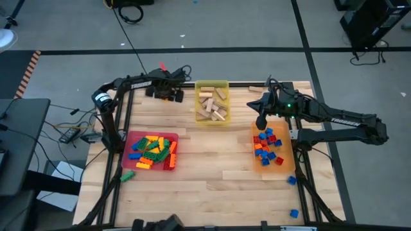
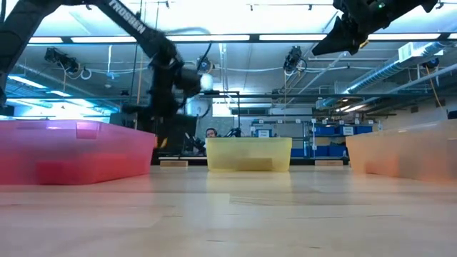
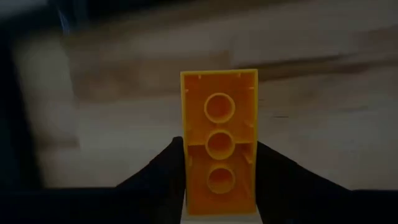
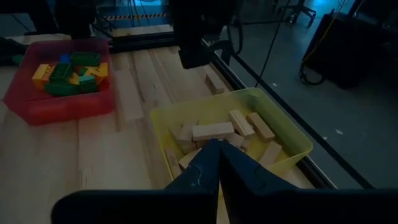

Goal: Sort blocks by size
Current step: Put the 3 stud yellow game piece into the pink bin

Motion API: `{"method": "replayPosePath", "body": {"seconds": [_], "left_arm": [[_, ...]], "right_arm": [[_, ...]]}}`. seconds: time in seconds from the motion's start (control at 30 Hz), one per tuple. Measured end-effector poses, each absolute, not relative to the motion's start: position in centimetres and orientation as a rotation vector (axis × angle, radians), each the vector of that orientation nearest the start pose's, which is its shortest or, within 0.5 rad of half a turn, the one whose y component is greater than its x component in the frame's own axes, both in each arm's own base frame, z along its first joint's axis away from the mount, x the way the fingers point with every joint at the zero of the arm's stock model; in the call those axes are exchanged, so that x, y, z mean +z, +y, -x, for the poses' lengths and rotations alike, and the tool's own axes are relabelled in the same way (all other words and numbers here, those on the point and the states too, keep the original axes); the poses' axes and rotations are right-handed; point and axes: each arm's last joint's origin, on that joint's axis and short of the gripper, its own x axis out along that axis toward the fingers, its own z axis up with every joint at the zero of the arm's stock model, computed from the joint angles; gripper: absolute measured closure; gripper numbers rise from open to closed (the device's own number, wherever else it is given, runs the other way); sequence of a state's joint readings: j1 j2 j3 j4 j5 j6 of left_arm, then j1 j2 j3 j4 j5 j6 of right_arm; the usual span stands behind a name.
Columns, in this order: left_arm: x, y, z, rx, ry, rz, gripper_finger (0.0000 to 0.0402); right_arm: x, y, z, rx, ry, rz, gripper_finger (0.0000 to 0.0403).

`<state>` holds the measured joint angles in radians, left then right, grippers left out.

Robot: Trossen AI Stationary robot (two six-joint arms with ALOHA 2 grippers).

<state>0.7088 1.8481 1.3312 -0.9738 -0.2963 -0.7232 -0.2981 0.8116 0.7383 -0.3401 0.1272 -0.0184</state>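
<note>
My left gripper (image 3: 219, 152) is shut on a long orange studded brick (image 3: 219, 124), near the table's far edge, left of the yellow tray (image 1: 212, 86). In the high view this gripper (image 1: 183, 93) hides the brick. My right gripper (image 1: 262, 120) is shut and empty above the far end of the orange tray (image 1: 290, 154); it also shows in the right wrist view (image 4: 217, 152). Long green, yellow and orange bricks (image 1: 153, 151) lie in the red tray (image 1: 131, 138). Tan wooden blocks (image 1: 212, 108) lie in the yellow tray. Small red and blue bricks (image 1: 268, 146) lie in the orange tray. My left gripper pinches the orange brick by its two long sides (image 3: 186, 171), near one end, between the two fingers (image 3: 158, 177). The brick lies along the fingers, its other end sticking out past them. Its hollow underside faces the wrist camera. It looks clear of the table.
A loose green brick (image 1: 127, 174) lies on the table near the red tray's near left corner. Two loose blue bricks (image 1: 291, 180) (image 1: 294, 213) lie by the near right edge. Bare wood (image 1: 212, 173) spreads between the trays and the near edge.
</note>
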Motion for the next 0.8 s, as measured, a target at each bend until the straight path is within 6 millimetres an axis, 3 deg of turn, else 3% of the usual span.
{"method": "replayPosePath", "body": {"seconds": [0.2,0.4,0.57,0.8], "left_arm": [[23.4,20.1,-29.1,1.094,1.294,0.529,0.025],[26.0,14.2,-31.6,0.851,1.366,0.343,0.025],[26.9,8.5,-28.9,0.712,1.382,0.263,0.025],[27.0,2.2,-21.5,0.661,1.218,0.51,0.025]], "right_arm": [[29.8,-5.5,-16.7,-0.421,0.413,-0.042,0.0381],[29.8,-5.5,-16.7,-0.434,0.401,-0.102,0.0382],[29.8,-5.5,-16.7,-0.448,0.385,-0.176,0.0382],[29.8,-5.1,-16.8,-0.428,0.361,-0.295,0.0382]]}}
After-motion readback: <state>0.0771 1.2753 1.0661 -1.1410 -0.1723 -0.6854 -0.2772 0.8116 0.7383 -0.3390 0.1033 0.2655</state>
